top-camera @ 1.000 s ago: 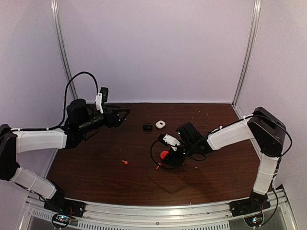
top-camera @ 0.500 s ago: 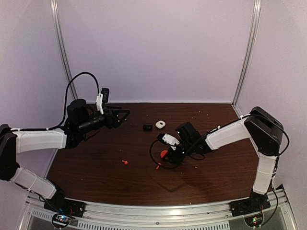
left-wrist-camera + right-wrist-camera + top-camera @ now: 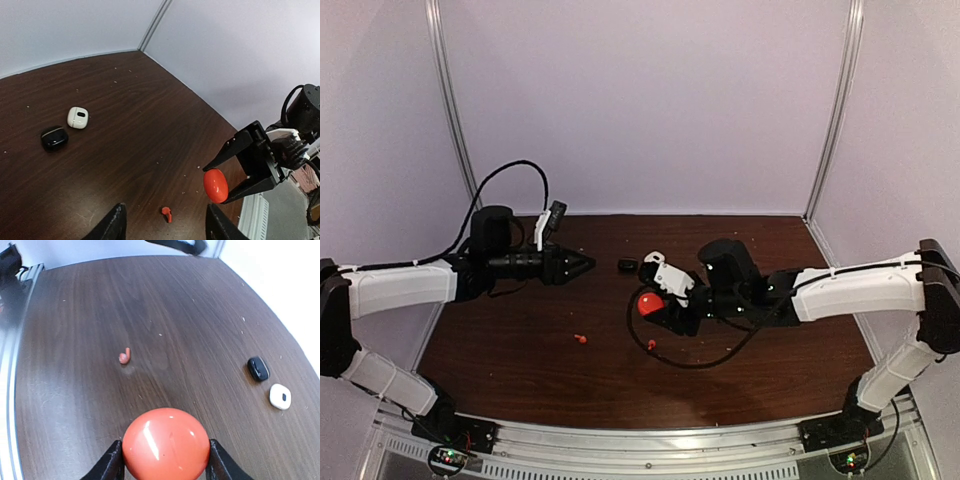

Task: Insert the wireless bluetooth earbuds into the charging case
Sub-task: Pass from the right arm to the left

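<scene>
Right jaws grip the red charging case (image 3: 649, 303) at centre frame. Left jaws, centre left, stand apart and empty. One red earbud (image 3: 581, 339) lies on the table (image 3: 520, 380) below centre, and a second red earbud (image 3: 651, 345) just under the case.

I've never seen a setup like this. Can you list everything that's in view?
table: one, dark brown wood, under everything
walls: pale, around the back and sides of the table
earbuds: two, red, lying loose on the table in front of the middle, apart from each other
red case: one, red, clamped between the right gripper's fingers
black case: one, black, on the table toward the back
white case: one, white, on the table right beside the black case, not touching it
left gripper: one, black, above the left of the table, fingers apart, holding nothing
right gripper: one, black, near the middle, closed on the red case
</scene>
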Controlling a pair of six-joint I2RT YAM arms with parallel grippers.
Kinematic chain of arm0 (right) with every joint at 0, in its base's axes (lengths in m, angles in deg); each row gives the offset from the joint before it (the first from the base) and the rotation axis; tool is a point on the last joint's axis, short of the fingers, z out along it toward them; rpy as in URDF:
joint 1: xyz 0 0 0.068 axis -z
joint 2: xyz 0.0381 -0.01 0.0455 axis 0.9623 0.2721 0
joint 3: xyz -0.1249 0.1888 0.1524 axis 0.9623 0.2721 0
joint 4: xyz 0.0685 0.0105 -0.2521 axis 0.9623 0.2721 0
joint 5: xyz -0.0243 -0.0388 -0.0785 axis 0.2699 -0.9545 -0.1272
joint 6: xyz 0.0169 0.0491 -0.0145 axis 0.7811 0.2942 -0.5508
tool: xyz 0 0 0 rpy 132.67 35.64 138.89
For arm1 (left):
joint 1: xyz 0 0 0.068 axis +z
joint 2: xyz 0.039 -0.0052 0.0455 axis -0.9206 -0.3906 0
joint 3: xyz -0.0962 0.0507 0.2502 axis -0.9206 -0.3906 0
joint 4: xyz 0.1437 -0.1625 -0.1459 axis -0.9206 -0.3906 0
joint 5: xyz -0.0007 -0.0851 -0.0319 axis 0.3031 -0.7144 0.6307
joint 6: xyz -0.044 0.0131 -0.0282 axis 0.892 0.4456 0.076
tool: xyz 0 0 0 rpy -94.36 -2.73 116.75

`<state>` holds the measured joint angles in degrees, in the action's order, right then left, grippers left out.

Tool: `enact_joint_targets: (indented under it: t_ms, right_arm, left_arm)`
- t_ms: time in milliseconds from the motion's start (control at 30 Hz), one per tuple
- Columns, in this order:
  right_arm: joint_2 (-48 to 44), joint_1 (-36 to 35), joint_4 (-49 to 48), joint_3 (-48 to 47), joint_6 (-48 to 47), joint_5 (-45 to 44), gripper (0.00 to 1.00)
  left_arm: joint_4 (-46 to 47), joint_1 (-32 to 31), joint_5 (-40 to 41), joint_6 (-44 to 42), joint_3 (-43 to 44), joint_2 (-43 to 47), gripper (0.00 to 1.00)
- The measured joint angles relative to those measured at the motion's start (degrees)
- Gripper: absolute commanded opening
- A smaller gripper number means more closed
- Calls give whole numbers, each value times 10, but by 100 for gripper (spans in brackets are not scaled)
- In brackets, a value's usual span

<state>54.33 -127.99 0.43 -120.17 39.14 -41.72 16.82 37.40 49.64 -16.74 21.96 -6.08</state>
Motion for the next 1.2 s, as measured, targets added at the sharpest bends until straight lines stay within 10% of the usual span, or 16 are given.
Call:
enact_joint_targets:
  t_ms: [400,1200]
  right_arm:
    - [-68,-115,66,-2,-75,-144,42]
    - [-69,-178,107,-25,-118,-227,43]
  left_arm:
    - [-122,-69,-179,-27,63,-49,53]
    - [-129,-169,-218,-32,122,-143,40]
